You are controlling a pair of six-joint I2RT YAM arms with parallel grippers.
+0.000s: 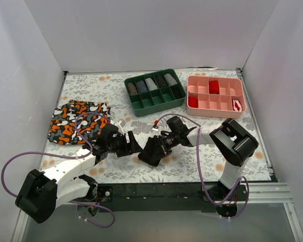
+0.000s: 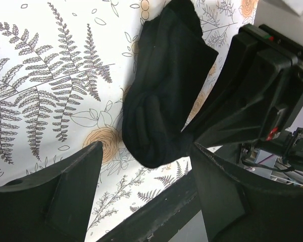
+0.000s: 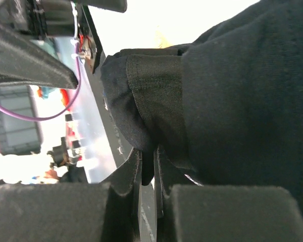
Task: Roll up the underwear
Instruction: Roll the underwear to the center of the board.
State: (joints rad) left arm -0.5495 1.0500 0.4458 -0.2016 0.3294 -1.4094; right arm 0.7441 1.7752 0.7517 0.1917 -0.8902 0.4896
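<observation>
Closest to the camera are the bases of the two arms, sitting on one black rail (image 1: 156, 190) at the near edge of the table (image 1: 192, 162), which has a fern and flower print cover. Each arm trails one purple cable, so two in all.

Starting from the left: the left arm (image 1: 65, 176) reaches up and inward. Just behind it lies one camouflage garment (image 1: 78, 122) in orange, black, grey and white, spread flat and not touched by either gripper.

The left gripper (image 1: 136, 145) has its jaws spread wide. In its wrist view the lower end of the underwear (image 2: 161, 91) sits right between the two fingers (image 2: 55, 196), but it's hard to say whether either finger actually touches the cloth.

The underwear (image 1: 152, 151) itself is one plain black piece, bunched into a thick folded bundle at the front middle of the table, right between the two grippers.

The right gripper (image 1: 164, 143) comes in from the other side with its jaws squeezed almost together, pinching a hemmed edge of the black fabric (image 3: 232, 101) between its fingertips (image 3: 129, 176).

Further back, right of centre, there's one green tray (image 1: 154, 109) with five rolled items lined up in its back row, some striped and some dark. Beside it is one pink tray (image 1: 218, 108) with three items in it: two red ones and one red and white. Both trays are well apart from the grippers. The right arm (image 1: 235, 143) bends back toward its base at the far right.
</observation>
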